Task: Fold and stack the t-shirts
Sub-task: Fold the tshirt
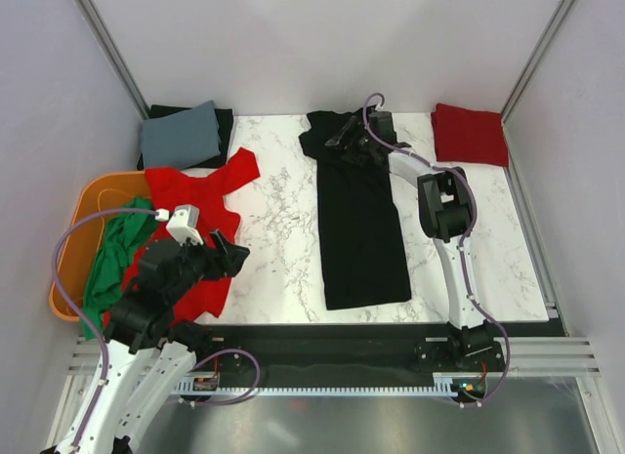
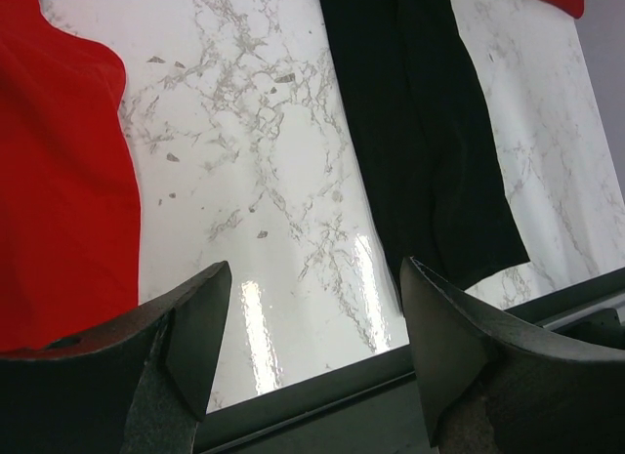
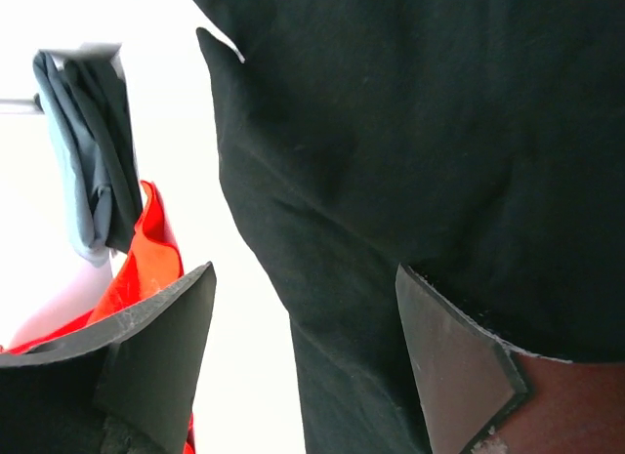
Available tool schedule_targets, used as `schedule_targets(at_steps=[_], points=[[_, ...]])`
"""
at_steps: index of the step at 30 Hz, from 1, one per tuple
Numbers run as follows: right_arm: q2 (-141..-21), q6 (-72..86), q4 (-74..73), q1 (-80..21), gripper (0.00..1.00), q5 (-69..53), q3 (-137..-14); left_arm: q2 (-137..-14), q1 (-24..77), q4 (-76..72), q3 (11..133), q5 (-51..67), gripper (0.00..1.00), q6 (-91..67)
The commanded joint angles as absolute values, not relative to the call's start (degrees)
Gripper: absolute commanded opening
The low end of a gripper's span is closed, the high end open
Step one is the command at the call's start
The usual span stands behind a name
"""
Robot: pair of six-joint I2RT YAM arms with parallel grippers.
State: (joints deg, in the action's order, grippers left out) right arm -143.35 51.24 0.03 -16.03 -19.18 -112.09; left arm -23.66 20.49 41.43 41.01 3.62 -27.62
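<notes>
A long black shirt [image 1: 361, 229] lay down the middle of the marble table [image 1: 273, 229], folded in to a narrow strip, with its collar end at the far side and its hem near the front edge. The right gripper [image 1: 350, 134] was stretched out over the collar end. In the right wrist view its jaws stood wide apart above the black cloth [image 3: 439, 132], gripping nothing.

The left gripper [image 1: 234, 254] hung high near the front left, just beside the edge of a loose red shirt [image 1: 195, 195]. Its jaws were also wide, with only bare table between them [image 2: 312, 278]. The red cloth [image 2: 59, 181] lay to one side and the black shirt's hem [image 2: 420, 132] to the other.

The loose red shirt spilled out of an orange tub [image 1: 93, 195] at the left and onto the table. A crumpled green shirt [image 1: 112, 259] lay in the tub beside it. At the far left corner a folded grey-blue shirt [image 1: 181, 135] rested on a folded black shirt [image 1: 227, 127]. A folded red shirt [image 1: 469, 134] sat alone at the far right corner.
</notes>
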Motion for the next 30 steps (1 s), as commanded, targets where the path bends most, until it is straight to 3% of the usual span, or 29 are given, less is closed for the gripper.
schedule_targets(at_steps=[1,8,15,23,30], points=[[-140.9,49.9,-4.7,-18.4,0.84,-16.9,-113.7,-24.4,20.5,39.3,41.0,4.8,0.77,-28.9],[-127.4,43.1,-15.5,-17.1,0.92,-16.0,-116.9,-27.4,20.6,38.8,41.5,9.5,0.77,-32.8],[-98.4,40.1,-28.3,-14.9,0.92,-3.9,-87.4,-37.2,22.3,35.0,37.9,14.9,0.72,-41.8],[-66.3,43.9,-37.0,-16.1,0.89,3.3,-47.8,-52.5,43.7,28.1,37.3,5.5,0.71,-53.3],[-52.6,53.0,-40.6,-26.0,0.84,5.2,-33.9,-60.6,54.7,12.0,29.5,3.1,0.68,-65.1]])
